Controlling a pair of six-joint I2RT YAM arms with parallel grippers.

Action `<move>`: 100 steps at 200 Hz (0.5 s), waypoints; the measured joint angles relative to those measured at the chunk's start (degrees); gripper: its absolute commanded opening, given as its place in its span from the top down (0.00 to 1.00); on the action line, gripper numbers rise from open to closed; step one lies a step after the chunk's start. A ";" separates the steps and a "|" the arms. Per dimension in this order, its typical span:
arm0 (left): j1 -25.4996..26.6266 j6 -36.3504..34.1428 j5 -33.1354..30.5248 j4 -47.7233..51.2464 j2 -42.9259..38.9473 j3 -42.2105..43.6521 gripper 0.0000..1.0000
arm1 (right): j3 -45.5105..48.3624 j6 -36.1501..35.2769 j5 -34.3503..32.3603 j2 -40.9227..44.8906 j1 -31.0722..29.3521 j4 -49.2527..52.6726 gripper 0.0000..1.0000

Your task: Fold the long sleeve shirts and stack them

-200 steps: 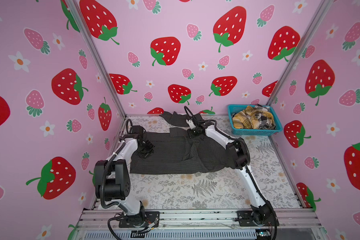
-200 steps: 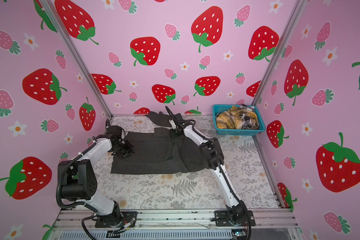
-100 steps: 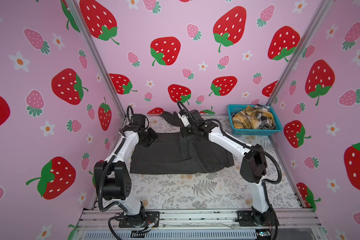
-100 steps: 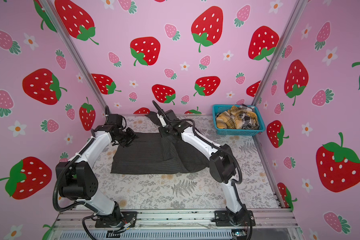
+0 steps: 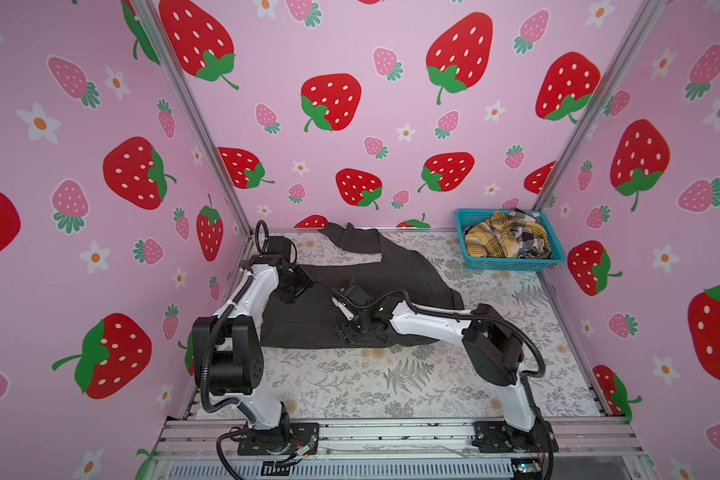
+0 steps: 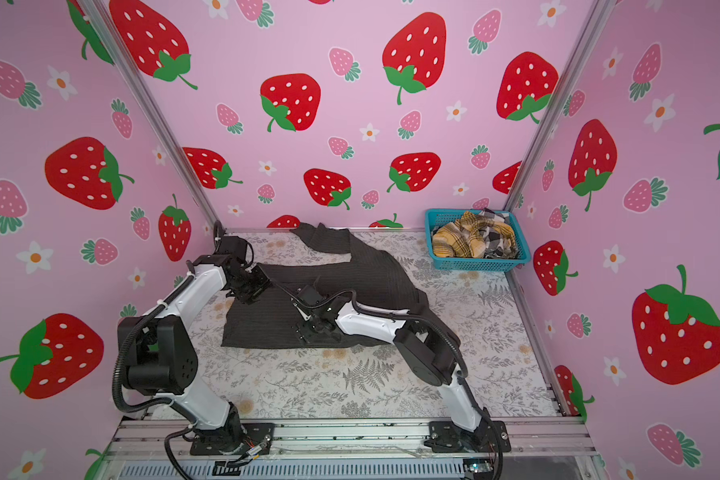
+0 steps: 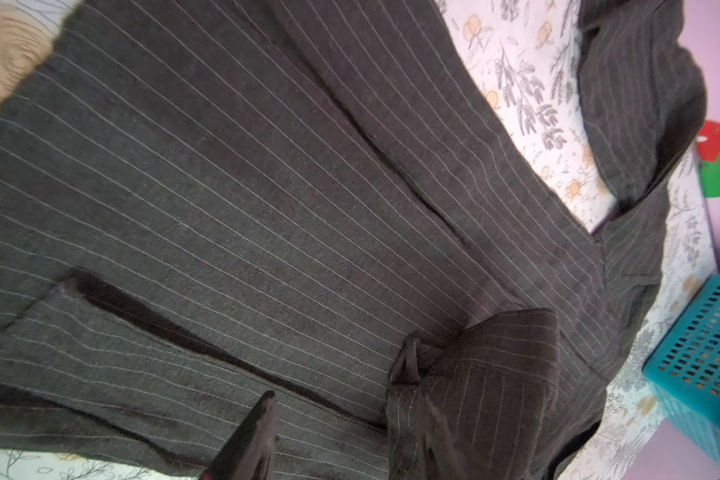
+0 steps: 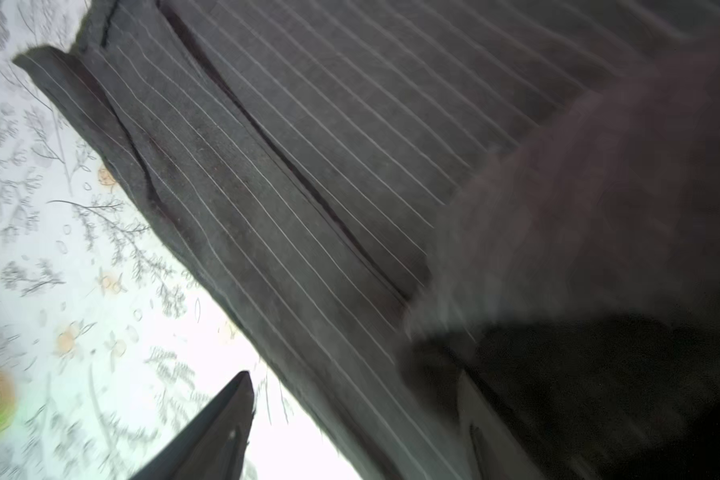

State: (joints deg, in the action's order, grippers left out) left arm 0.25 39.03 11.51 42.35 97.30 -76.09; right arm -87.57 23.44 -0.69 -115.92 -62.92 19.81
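Both top views are bright and even: soft light from overhead, only faint shadows under my arms on the bench (image 5: 433,386), no glare. They are sharp throughout, though the wide lens bows the wall posts (image 5: 192,108) toward the edges. My left wrist view is crisp on the pinstriped shirt (image 7: 267,187); the fingers (image 7: 250,440) of my left end effector (image 7: 346,419) sit close, dark and soft. My right wrist view is smeared by motion: cloth near the lens is a brown blur, the bench is blown out almost white, and my right end effector (image 8: 358,415) shows as a dim silhouette.
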 measured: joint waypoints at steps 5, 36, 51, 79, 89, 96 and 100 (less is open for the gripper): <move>0.70 -0.48 -0.11 0.04 0.74 -0.44 0.44 | 1.01 0.72 -0.28 2.05 0.63 0.15 0.22; 7.80 -4.28 -2.10 1.18 6.78 -8.48 0.43 | 7.76 5.66 -1.11 17.27 8.81 -1.57 0.38; 11.52 -5.84 -3.41 1.92 10.23 -14.43 0.42 | 10.67 7.80 -0.92 22.32 14.03 -2.69 0.42; 16.33 -8.00 -5.60 4.24 16.72 -24.00 0.40 | 16.35 10.01 -1.25 24.57 21.27 -2.32 0.47; 17.40 -8.94 -6.86 5.84 19.58 -27.43 0.40 | 18.21 10.29 -1.18 24.30 21.55 -1.27 0.47; 17.86 -9.46 -7.93 6.86 21.42 -29.40 0.40 | 19.37 10.45 -1.05 24.20 21.40 -0.42 0.47; 18.10 -9.68 -8.70 7.56 22.56 -30.51 0.40 | 19.96 10.51 -0.98 24.20 21.33 -0.07 0.47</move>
State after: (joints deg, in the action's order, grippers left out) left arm 18.35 29.34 2.81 49.91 119.85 -106.61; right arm -67.61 33.95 -1.67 -91.72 -41.58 19.75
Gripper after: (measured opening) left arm 0.603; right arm 0.534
